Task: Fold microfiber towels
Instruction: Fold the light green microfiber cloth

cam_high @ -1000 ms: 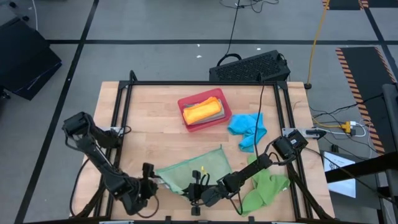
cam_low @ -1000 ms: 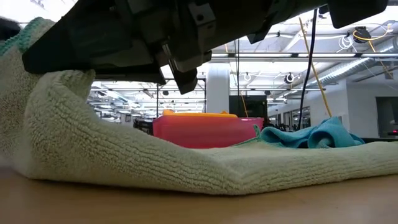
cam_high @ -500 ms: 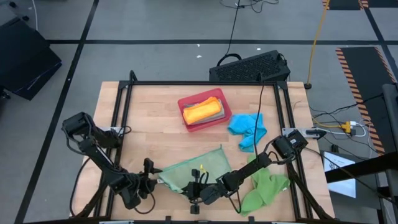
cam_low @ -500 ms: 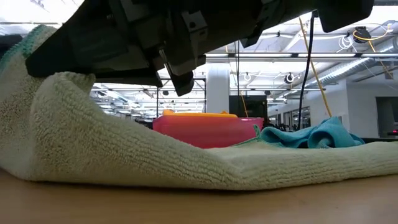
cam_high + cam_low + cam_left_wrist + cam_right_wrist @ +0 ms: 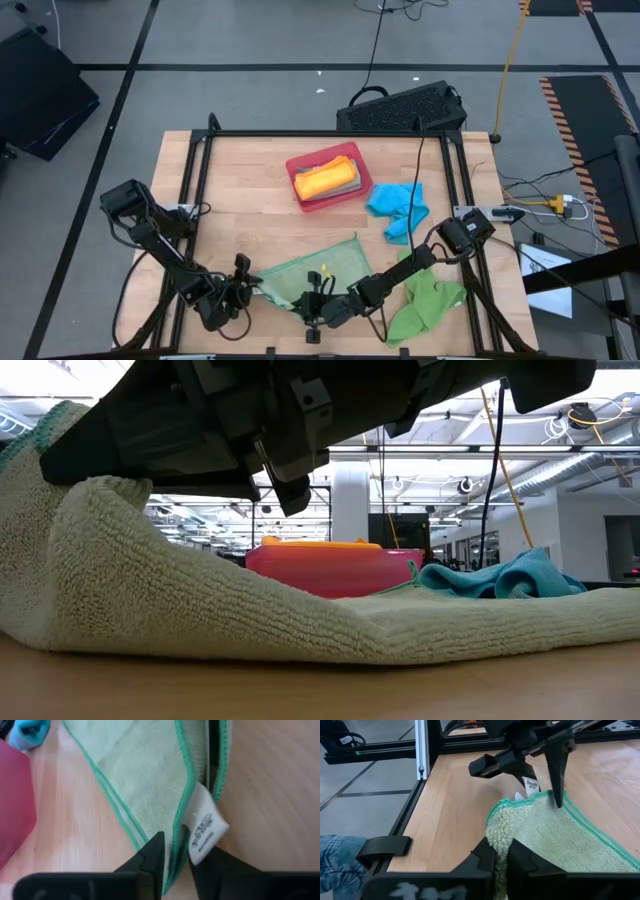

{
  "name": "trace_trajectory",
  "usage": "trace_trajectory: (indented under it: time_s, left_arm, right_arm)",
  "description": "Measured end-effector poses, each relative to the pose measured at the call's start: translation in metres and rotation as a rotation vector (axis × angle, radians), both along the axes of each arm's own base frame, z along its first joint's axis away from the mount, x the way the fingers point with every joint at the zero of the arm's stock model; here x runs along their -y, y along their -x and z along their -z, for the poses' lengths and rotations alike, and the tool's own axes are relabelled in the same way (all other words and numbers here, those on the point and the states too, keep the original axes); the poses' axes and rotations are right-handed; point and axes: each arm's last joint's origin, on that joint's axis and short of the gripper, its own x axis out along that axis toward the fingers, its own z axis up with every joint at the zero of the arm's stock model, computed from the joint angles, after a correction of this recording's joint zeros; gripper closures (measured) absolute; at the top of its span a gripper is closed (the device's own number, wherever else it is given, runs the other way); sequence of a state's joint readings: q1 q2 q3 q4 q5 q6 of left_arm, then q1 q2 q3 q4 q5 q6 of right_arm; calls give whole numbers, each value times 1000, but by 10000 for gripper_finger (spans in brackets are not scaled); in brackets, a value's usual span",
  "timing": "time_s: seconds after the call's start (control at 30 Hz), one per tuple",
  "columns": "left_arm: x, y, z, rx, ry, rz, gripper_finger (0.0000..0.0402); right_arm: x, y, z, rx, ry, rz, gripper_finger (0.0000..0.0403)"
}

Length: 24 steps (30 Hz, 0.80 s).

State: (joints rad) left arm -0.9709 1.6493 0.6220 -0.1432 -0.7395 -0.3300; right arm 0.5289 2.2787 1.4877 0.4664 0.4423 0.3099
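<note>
Sage green microfiber towel spread at table's near edge. Left gripper closing on towel's left corner by white label; right gripper clamped on adjacent near corner. Towel body extends away from both.

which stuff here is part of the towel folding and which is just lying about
Job:
sage green towel, gripped by both arms
bright blue towel
bright green towel
orange towel

Lying about:
red tray
black case
</note>
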Motion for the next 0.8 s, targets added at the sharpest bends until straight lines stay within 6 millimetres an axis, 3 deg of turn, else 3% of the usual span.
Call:
trace_trajectory:
  time_s: [0.23, 0.43, 0.57, 0.8]
  left_arm:
    - [0, 2, 2, -45, 51, -17, 390]
    - [2, 1, -5, -34, 93, -42, 395]
    - [-3, -4, -31, 32, 105, -106, 395]
    - [-24, 3, -104, 202, 106, -202, 397]
  right_arm:
    - [0, 0, 0, 0, 1, 0, 392]
    - [4, 2, -15, -19, 32, -3, 392]
    - [17, 2, -42, -20, 71, 4, 392]
    - [53, 3, -95, 9, 191, 22, 392]
